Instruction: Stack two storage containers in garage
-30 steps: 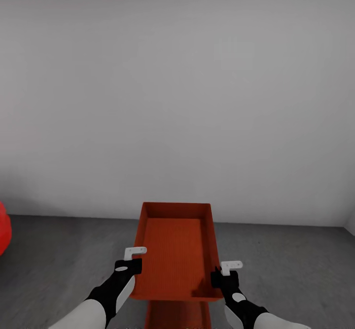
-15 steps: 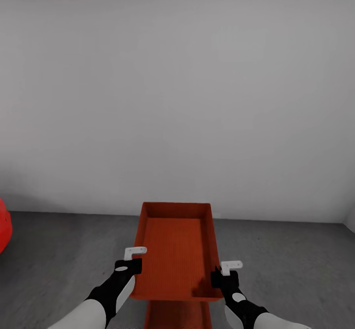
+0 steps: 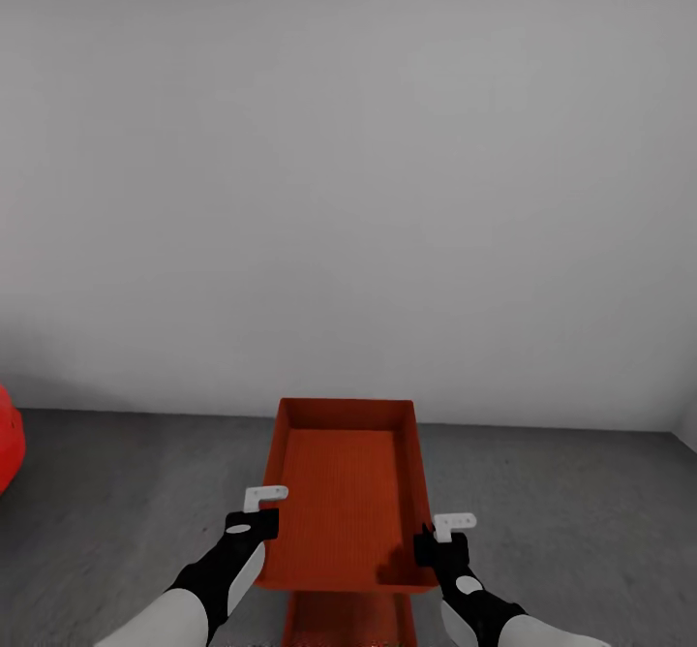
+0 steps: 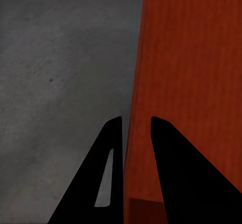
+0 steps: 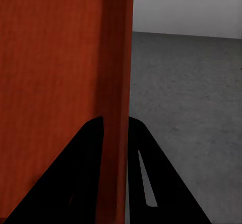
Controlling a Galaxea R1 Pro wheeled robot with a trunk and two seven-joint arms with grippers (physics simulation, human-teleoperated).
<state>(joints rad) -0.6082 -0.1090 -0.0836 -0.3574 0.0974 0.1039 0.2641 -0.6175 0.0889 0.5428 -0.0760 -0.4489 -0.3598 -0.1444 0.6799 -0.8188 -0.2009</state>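
An orange-red storage container hangs level above the dark grey floor of the garage, held by its two long walls. My left gripper is shut on its left wall. On the other side my right gripper is shut on the right wall. In each wrist view the thin wall runs between the two black fingers. Part of the second storage container shows directly below the held one; what it rests on is hidden.
A plain white wall stands close ahead and meets the floor just beyond the held container. A piece of the red car shows at the left edge. Bare concrete lies to both sides of the containers.
The line where wall meets floor has crept slightly upward in the picture, so the camera has moved a little. Both grippers and the held container keep the same places in view.
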